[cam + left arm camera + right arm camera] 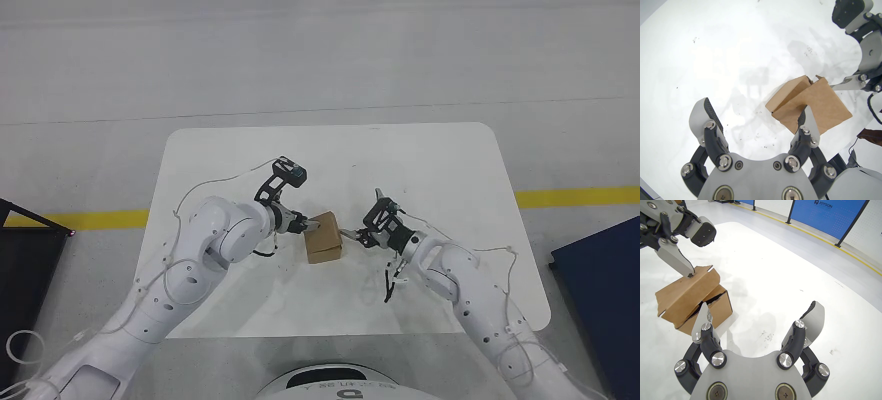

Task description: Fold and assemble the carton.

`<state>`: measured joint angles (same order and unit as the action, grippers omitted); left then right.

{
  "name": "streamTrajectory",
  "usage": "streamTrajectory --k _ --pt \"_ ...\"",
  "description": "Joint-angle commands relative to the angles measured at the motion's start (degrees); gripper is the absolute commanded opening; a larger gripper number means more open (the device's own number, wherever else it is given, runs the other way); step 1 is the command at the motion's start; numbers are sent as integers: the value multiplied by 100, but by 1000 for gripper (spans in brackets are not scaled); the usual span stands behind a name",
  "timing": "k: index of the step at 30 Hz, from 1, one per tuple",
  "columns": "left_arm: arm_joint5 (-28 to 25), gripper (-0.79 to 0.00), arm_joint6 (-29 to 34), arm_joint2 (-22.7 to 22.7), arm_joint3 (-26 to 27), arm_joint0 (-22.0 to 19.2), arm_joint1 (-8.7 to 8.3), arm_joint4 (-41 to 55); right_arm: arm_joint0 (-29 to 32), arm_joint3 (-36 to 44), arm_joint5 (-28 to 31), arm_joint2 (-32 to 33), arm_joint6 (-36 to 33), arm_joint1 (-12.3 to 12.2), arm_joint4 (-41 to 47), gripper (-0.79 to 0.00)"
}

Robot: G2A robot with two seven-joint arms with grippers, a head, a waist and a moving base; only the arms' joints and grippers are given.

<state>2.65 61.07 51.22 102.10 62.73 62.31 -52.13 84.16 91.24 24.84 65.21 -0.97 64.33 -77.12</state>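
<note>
Brown cardboard carton, flaps ajar, on smooth white bench. Left claw, right claw: both spread wide, gripping nothing, one fingertip each against cardboard.

I'm looking down on the white rectangular table with rounded corners, and one thing sits on it: a small brown cardboard carton, about mid-table and well apart from every edge. I can see its top flap lifted, with a gap above the body. Small dark scuff marks speckle the surface near the carton.
</note>
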Motion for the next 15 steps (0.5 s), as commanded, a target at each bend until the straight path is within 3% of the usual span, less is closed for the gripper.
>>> streamTrajectory --k 1,15 --pt "5 0 2 -1 -6 2 7 -23 50 38 -7 17 8 -6 -21 0" --pt "15 0 40 39 -32 24 53 -68 110 48 -23 -97 42 11 -94 0"
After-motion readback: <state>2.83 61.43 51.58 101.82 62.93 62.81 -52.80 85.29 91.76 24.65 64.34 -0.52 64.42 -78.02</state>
